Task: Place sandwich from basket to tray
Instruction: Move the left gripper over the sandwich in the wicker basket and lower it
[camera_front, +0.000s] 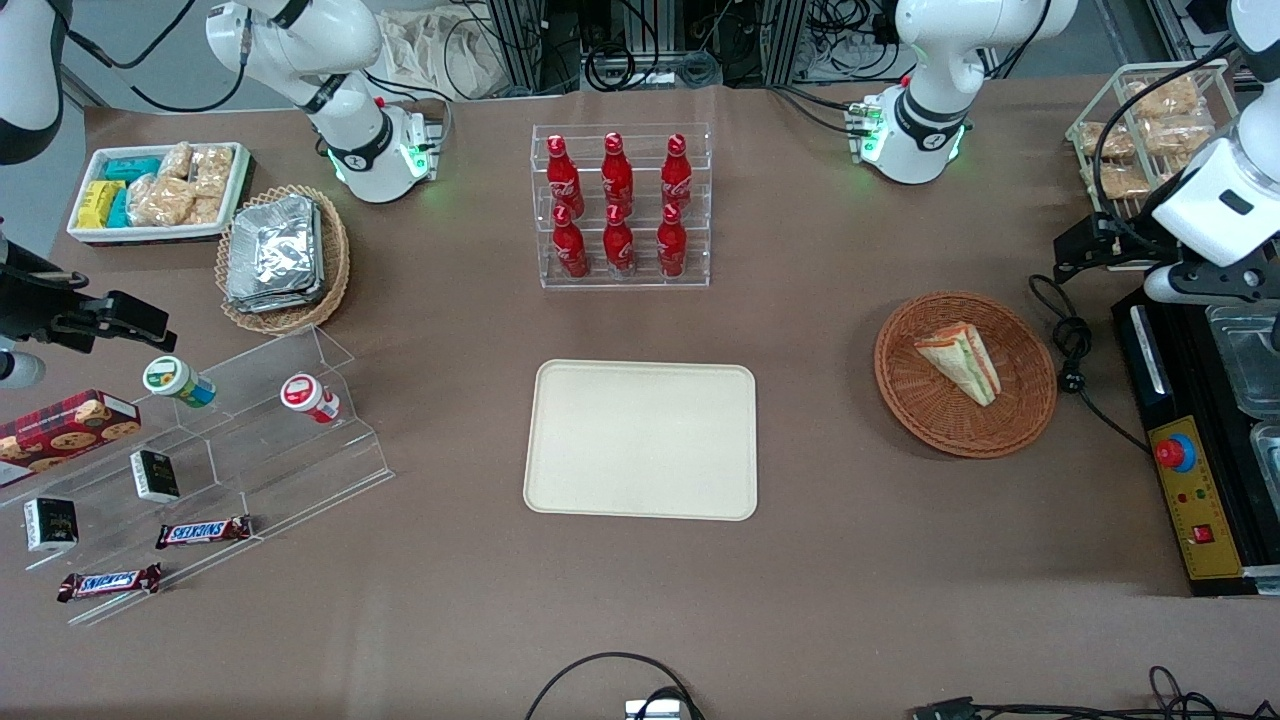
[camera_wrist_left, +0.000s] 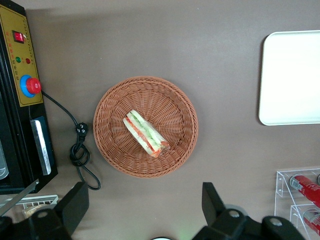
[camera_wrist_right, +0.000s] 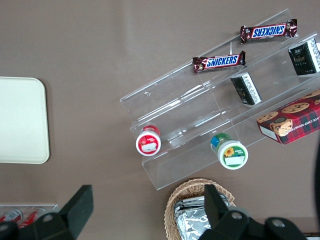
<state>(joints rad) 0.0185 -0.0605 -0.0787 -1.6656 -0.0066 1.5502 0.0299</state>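
In the reddish-brown basket (camera_front: 965, 374), toward the working arm's end of the table: one sandwich (camera_front: 960, 361), lying on its side, striped filling edge showing; one basket only of this colour, one sandwich only. Above that basket, well clear of it: gripper (camera_wrist_left: 142, 207), fingers (camera_wrist_left: 74, 204) spread wide apart, nothing between them, sandwich (camera_wrist_left: 145, 133) and basket (camera_wrist_left: 145, 126) seen straight down between the two tips. Beside the basket, toward the parked arm's end: one cream tray (camera_front: 641, 440), bare; apart from the basket, not touching. Farther from the front camera than the tray: one clear rack (camera_front: 621, 205) with six red bottles (camera_front: 617, 207), three and three. Just beside the basket: one black cable (camera_front: 1072, 352), knotted.
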